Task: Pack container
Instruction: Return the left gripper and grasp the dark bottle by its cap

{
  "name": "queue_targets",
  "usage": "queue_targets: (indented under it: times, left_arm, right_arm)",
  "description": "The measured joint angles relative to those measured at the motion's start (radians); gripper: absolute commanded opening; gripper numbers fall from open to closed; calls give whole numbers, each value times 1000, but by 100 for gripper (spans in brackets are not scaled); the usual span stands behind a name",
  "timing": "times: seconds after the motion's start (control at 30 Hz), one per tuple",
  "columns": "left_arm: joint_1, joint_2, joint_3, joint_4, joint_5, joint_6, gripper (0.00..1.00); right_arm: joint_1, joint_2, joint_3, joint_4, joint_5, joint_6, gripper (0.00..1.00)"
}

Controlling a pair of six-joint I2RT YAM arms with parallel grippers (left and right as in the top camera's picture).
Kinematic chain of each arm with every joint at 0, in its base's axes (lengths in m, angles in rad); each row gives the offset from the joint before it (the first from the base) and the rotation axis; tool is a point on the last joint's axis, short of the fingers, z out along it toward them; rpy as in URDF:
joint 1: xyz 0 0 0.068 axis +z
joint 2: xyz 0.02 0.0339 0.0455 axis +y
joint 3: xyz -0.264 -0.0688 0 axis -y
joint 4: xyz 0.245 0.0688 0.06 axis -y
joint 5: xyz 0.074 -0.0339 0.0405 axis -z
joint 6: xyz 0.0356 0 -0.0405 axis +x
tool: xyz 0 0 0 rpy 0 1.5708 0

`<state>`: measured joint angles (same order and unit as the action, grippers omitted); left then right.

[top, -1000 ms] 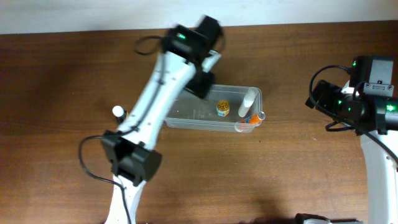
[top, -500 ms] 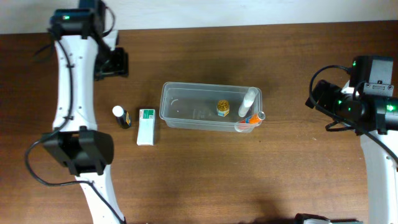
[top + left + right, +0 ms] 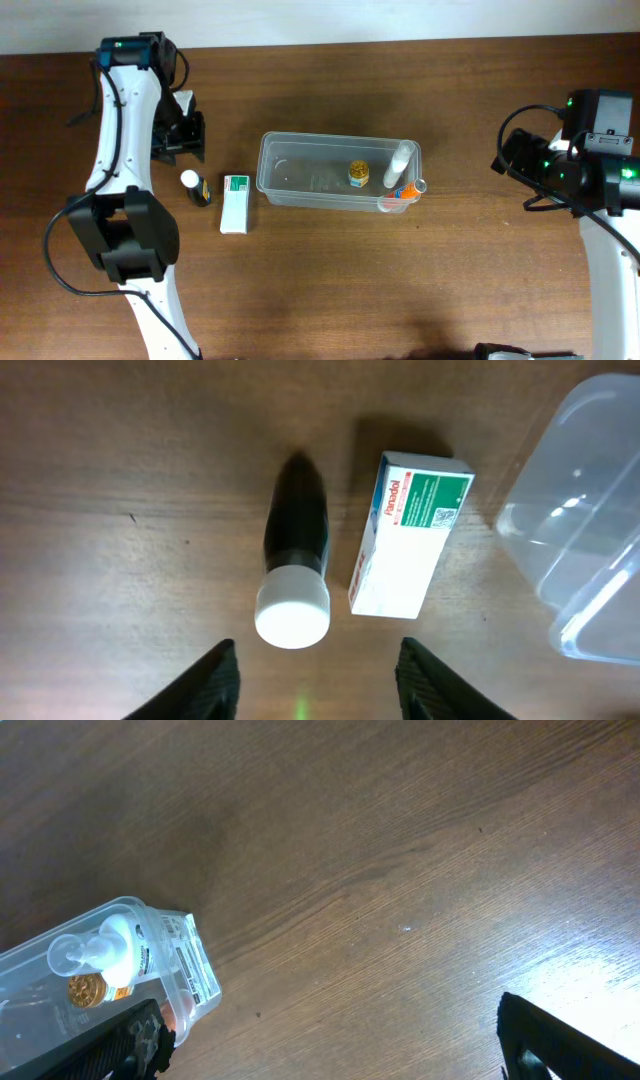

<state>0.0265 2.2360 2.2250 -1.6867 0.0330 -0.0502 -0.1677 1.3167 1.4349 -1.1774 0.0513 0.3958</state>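
Observation:
The clear container (image 3: 300, 170) stands mid-table and holds a yellow-capped jar (image 3: 358, 173), a white bottle (image 3: 400, 162) and an orange item (image 3: 403, 192). A small dark bottle with a white cap (image 3: 194, 186) and a white-and-green box (image 3: 235, 203) lie on the table to its left. My left gripper (image 3: 182, 148) is open and empty just behind the dark bottle. In the left wrist view the bottle (image 3: 295, 555) lies between and ahead of the open fingers (image 3: 318, 680), with the box (image 3: 410, 532) beside it. My right gripper (image 3: 330, 1045) is open and empty, right of the container (image 3: 185, 965).
The container's corner (image 3: 590, 540) shows at the right edge of the left wrist view. The table's back edge runs behind the left arm (image 3: 130, 110). The right arm (image 3: 590, 170) sits at the table's right side.
The left arm swung from over the container to the far left, then came forward towards the dark bottle. The right arm has not moved.

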Motion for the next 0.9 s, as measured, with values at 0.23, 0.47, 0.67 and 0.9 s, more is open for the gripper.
queue_targets:
  times: [0.23,0.47,0.67,0.9]
  left_arm:
    - [-2,-84,-77,4,-13,0,58]
    - [-4,-347,-342,225,-59,-22,70]
    - [26,-353,-579,440,-29,-19,70]
    - [32,-338,-671,573,-24,-2,67]
  right_arm:
    - [0,0,0,0,0,0,99]
    - [0,0,0,0,0,0,98]
    - [0,0,0,0,0,0,98]
    - [0,0,0,0,0,0,98]
